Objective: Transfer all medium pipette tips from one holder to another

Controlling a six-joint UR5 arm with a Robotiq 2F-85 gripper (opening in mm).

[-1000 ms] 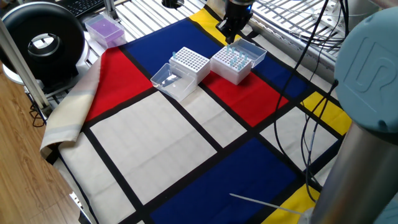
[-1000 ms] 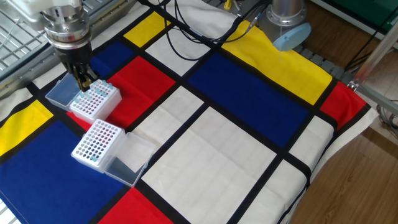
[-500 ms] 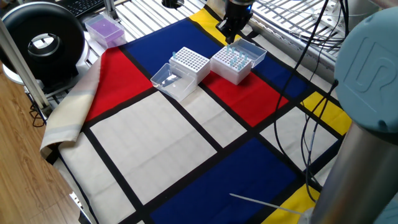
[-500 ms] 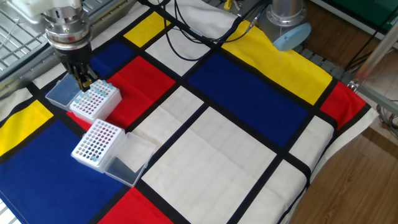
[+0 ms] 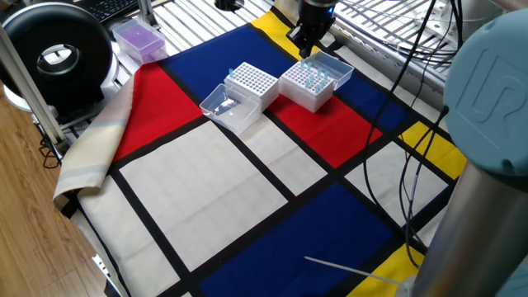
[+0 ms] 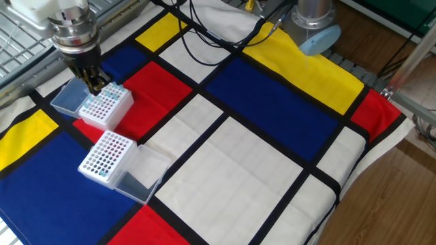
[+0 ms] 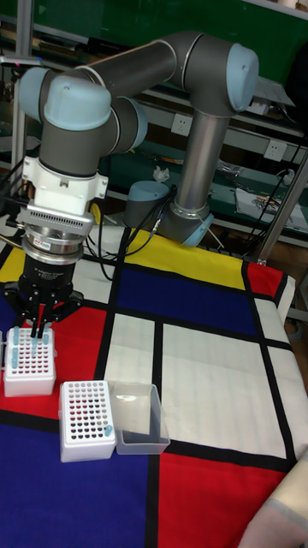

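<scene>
From where I stand, the largest lettering that shows is on the big pale-blue joint cap (image 5: 495,91) of the arm at the right edge of one fixed view: a raised mark that looks like a "U" and an "R". The white perforated boxes (image 6: 104,107) carry no print I can read, and neither does the colour-block cloth (image 6: 272,109).

We see our arm (image 7: 162,64) built of thick silver-grey tubes with pale blue caps at the joints. Our wrist carries a white housing and ribbed silver rings, ending in a black gripper (image 7: 39,328) with two thin dark fingers.
</scene>
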